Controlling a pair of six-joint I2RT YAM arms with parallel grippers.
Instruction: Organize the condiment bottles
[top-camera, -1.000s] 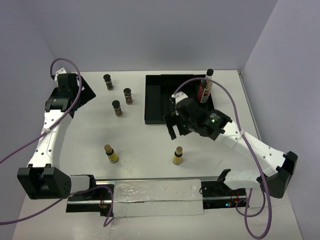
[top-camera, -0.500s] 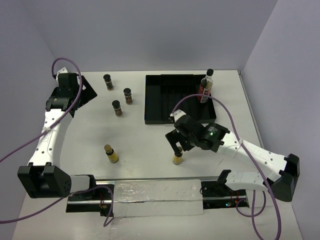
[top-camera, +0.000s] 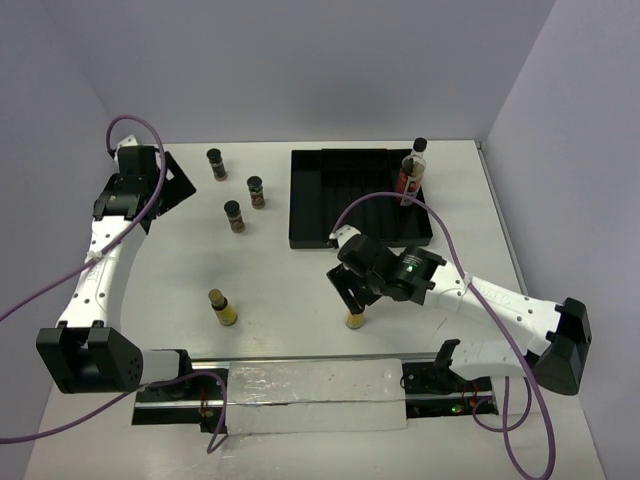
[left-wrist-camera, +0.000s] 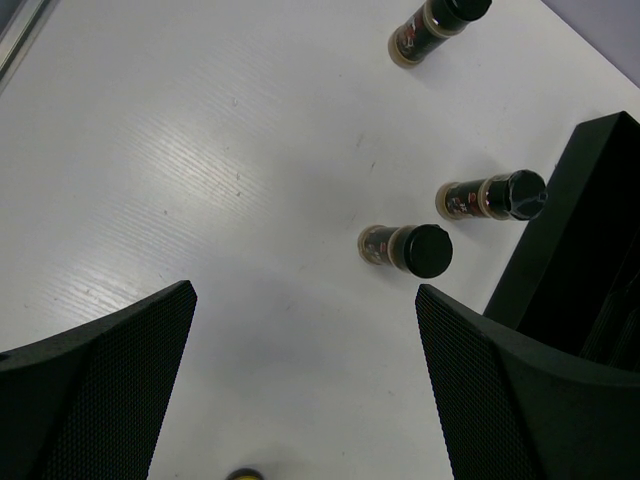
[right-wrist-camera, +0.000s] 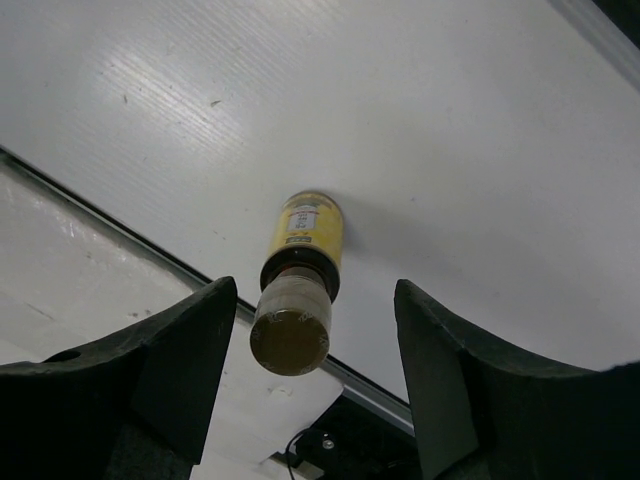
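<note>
A yellow bottle with a tan cap stands upright near the table's front edge, between the fingers of my right gripper. The jaws flank its cap with a gap on each side, so the gripper is open. From above, that gripper covers most of the bottle. A second yellow bottle stands to the left. Three dark brown bottles stand at the back left. My left gripper hangs open and empty above the table, short of the nearest dark bottle.
A black ribbed tray lies at the back right. A reddish bottle and a pale black-capped bottle stand at its far right corner. A metal rail runs along the front edge, just in front of the flanked bottle.
My right arm has swung from the tray toward the front edge and come down over the yellow bottle, its jaws narrowing. The left arm has hardly moved.
</note>
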